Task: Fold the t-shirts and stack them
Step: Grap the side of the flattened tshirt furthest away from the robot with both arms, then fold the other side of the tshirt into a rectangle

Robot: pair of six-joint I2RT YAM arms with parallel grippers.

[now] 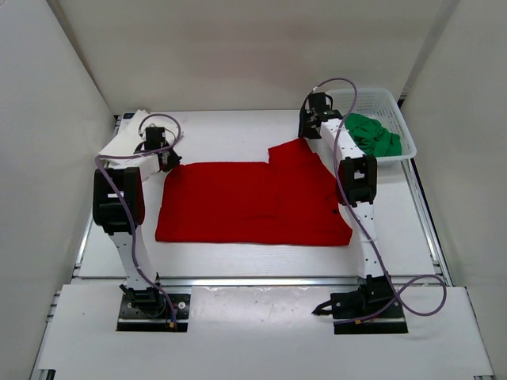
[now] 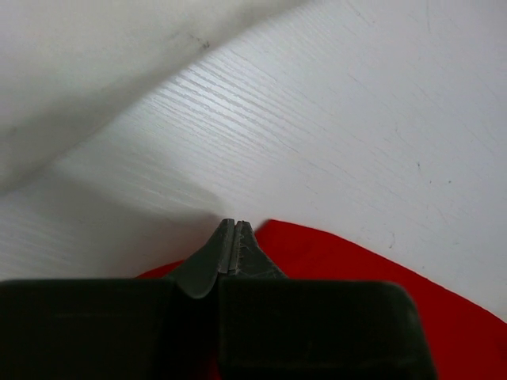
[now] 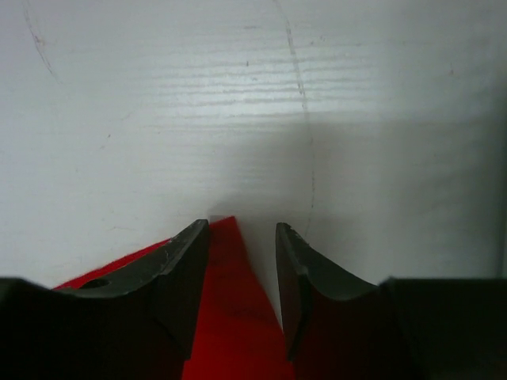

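The red t-shirt (image 1: pixel 253 202) lies spread flat in the middle of the table, one sleeve pointing to the far right. My left gripper (image 1: pixel 168 164) (image 2: pixel 235 223) is shut right on its far left corner (image 2: pixel 333 253), and the cloth's tip vanishes under the pads. Over the far right sleeve tip (image 3: pixel 230 301) my right gripper (image 1: pixel 304 133) (image 3: pixel 242 227) stands open, the red point lying between its fingers. The white t-shirt (image 1: pixel 131 131) (image 2: pixel 79 79) lies folded at the far left. The green t-shirt (image 1: pixel 372 134) is crumpled in the basket.
A white lattice basket (image 1: pixel 394 107) stands at the far right corner of the table. White walls close in the table at the back and on both sides. Both arm bases are bolted at the near edge.
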